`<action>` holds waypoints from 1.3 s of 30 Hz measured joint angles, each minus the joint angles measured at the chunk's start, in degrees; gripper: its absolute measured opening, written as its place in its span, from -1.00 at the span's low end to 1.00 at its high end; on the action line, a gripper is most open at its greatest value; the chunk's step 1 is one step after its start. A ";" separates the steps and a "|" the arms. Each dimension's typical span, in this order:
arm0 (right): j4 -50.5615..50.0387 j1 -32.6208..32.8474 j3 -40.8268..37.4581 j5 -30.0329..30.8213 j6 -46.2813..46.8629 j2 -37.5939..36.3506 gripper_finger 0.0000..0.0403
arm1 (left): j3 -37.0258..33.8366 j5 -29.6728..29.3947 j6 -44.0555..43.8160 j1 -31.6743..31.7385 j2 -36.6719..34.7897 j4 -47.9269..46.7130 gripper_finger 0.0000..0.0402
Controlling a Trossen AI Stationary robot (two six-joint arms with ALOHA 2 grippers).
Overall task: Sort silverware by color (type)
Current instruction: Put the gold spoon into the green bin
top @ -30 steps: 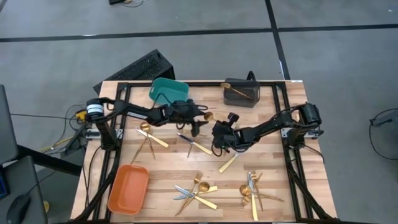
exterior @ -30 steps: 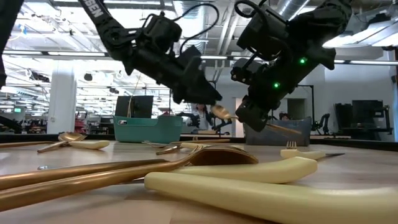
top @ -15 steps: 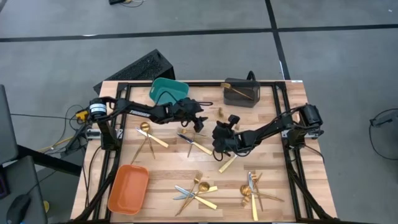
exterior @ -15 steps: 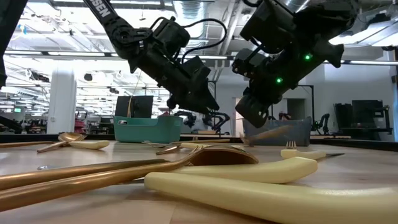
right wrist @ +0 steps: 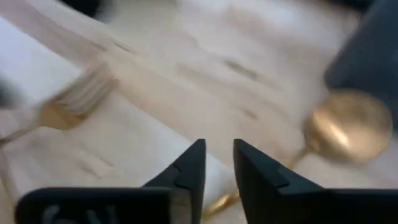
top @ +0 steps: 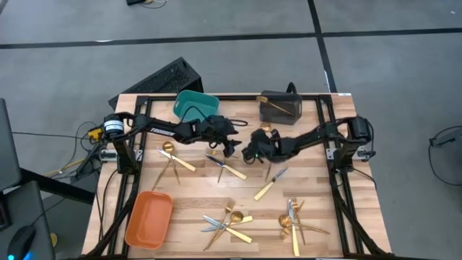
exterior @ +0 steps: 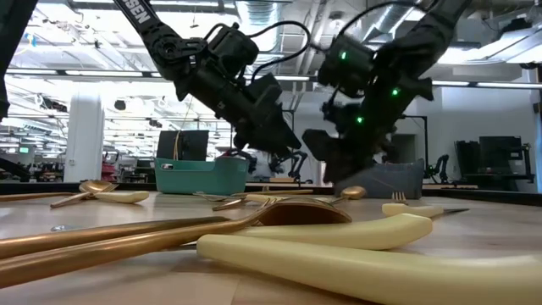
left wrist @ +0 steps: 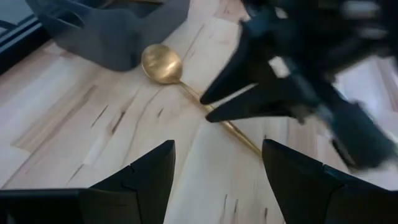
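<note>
Tight middle, cluttered lower-centre of the desk [top: 188,189]

I see both pincers crowd the middle: left pincer [top: 229,144] open, right pincer [top: 254,153] nearly closed, close together over a gold spoon [left wrist: 163,65] lying by the dark grey bin [top: 280,107]. The teal bin [top: 195,105] blocks the far side. Bare wood lies between the orange bin [top: 149,219] and the near cutlery cluster [top: 229,221].

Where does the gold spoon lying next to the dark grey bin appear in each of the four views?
High view: the gold spoon lies just below the dark grey bin, between the arms.
Low view: its bowl rests on the table under the right arm.
Left wrist view: spoon beside the bin.
Right wrist view: spoon beside the bin.
Shared landmark: the dark grey bin.
</note>
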 joint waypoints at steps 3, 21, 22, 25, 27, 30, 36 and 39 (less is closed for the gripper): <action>-4.97 -2.31 0.00 -1.50 3.63 0.00 -0.29 | 0.00 -0.02 0.88 0.02 0.00 -0.83 0.14; -9.75 -7.43 0.11 -8.47 7.19 0.70 -0.30 | 0.00 -1.92 4.76 0.04 -0.04 -2.48 0.14; -9.59 -7.46 0.11 -9.16 5.40 0.69 -0.35 | 0.00 -1.94 4.74 0.04 -0.04 -2.48 0.14; -8.24 -7.46 0.11 -11.14 -0.38 0.68 -0.52 | 0.00 -1.92 4.72 0.04 -0.04 -2.48 0.14; -6.48 -7.31 0.09 -11.97 -3.96 0.68 -0.66 | 0.00 -1.95 4.72 0.04 -0.04 -2.48 0.14; -2.16 -5.76 -0.17 -9.71 -6.66 0.96 -0.86 | 0.00 -2.45 5.60 0.18 -0.04 -2.49 0.14; 8.26 -0.16 -0.08 2.33 -17.29 0.92 -0.88 | -0.06 -5.49 5.54 2.10 -0.92 -7.33 0.14; 11.38 4.28 -0.07 9.99 -26.44 0.92 -0.88 | -0.02 -4.20 5.19 2.91 -2.28 -9.27 0.14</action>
